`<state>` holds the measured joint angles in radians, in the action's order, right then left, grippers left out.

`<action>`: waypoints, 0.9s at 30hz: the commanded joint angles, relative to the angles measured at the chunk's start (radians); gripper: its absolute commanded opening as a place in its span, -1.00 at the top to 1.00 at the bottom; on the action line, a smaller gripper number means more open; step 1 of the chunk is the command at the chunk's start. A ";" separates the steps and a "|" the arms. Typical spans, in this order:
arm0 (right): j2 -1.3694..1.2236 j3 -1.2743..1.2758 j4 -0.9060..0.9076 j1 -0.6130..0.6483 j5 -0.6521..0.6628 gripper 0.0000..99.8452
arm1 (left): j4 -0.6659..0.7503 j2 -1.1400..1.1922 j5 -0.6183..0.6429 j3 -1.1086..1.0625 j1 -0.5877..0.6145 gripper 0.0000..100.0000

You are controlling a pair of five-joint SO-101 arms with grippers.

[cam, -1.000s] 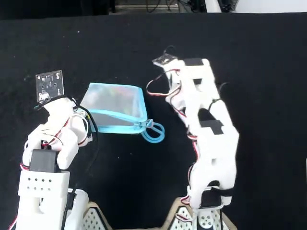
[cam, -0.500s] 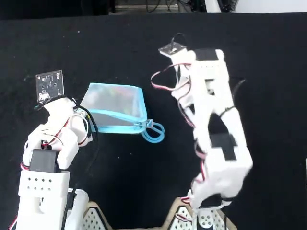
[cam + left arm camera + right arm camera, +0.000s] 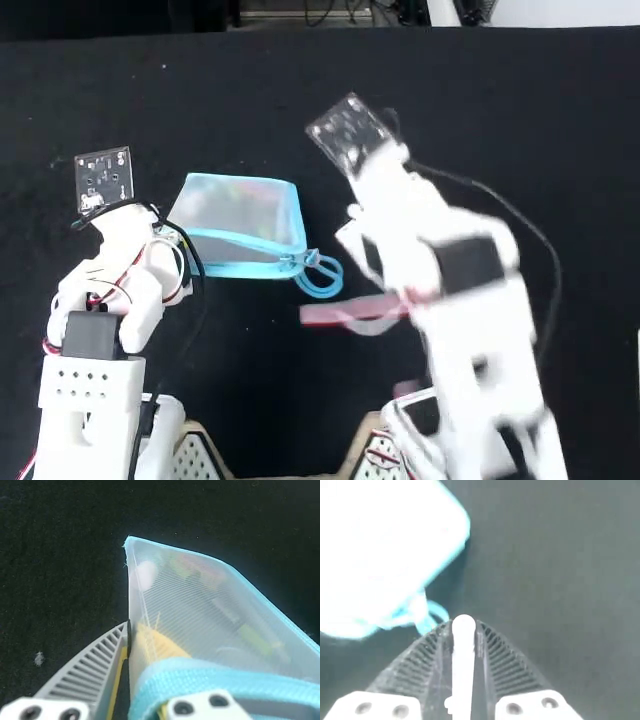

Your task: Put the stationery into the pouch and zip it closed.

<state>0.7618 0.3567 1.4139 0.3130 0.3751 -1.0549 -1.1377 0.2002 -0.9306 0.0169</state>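
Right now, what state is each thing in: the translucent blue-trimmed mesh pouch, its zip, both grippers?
Translucent blue-trimmed mesh pouch: held up by its corner, stationery inside.
Blue zip: open, slider at the pull loop end.
Left gripper: shut on the pouch's corner.
Right gripper: shut, clear of the pouch.

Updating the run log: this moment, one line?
left gripper grips light-blue mesh pouch corner | pouch: stationery inside, zip open | right gripper near pull loop

Robotics lab bench: white printed left arm [image 3: 95, 345] and right arm [image 3: 470, 300] with bare wiring [image 3: 190, 262]; mounted on perforated base plates [image 3: 195, 458] at black tabletop's [image 3: 570, 120] near edge; loose cables [image 3: 325, 12] beyond far edge.
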 commanded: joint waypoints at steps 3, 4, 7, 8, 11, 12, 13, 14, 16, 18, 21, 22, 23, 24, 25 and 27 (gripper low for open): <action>0.341 0.145 -0.180 0.095 -0.167 0.98 | 0.021 -0.017 0.012 0.018 0.008 0.94; 0.387 0.180 -0.213 0.107 -0.184 0.98 | 0.021 -0.017 0.012 0.018 0.008 0.94; 0.518 0.285 -0.307 0.141 -0.203 0.98 | 0.021 -0.017 0.012 0.018 0.007 0.94; 0.559 0.317 -0.339 0.157 -0.203 0.98 | 0.021 -0.017 0.012 0.018 0.005 0.94; 0.685 0.397 -0.417 0.210 -0.203 0.98 | 0.021 -0.017 0.012 0.018 0.005 0.94; 0.728 0.417 -0.437 0.224 -0.203 0.98 | 0.021 -0.017 0.012 0.018 0.005 0.94; 0.768 0.432 -0.454 0.238 -0.203 0.98 | 0.021 -0.017 0.012 0.018 0.005 0.94; 0.808 0.444 -0.471 0.252 -0.203 0.98 | 0.021 -0.017 0.012 0.018 0.005 0.94; 0.875 0.460 -0.509 0.281 -0.203 0.98 | 0.021 -0.017 0.012 0.018 0.005 0.94; 0.924 0.466 -0.548 0.308 -0.203 0.98 | 0.021 -0.017 0.012 0.018 0.005 0.94; 0.949 0.455 -0.605 0.356 -0.198 0.98 | 0.021 -0.017 0.012 0.018 0.005 0.94; 0.949 0.453 -0.628 0.373 -0.198 0.98 | 0.021 -0.017 0.012 0.018 0.005 0.94; 0.949 0.455 -0.647 0.388 -0.196 0.98 | 0.021 -0.017 0.012 0.018 0.005 0.94; 0.949 0.461 -0.671 0.404 -0.196 0.98 | 0.021 -0.017 0.012 0.018 0.005 0.94; 0.949 0.469 -0.692 0.419 -0.196 0.98 | 0.021 -0.017 0.012 0.018 0.005 0.94; 0.949 0.487 -0.736 0.446 -0.196 0.98 | 0.021 -0.017 0.012 0.018 0.005 0.94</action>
<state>1.7085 0.8247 0.7557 0.7181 0.1803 -1.0549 -1.1377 0.2002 -0.9306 0.0169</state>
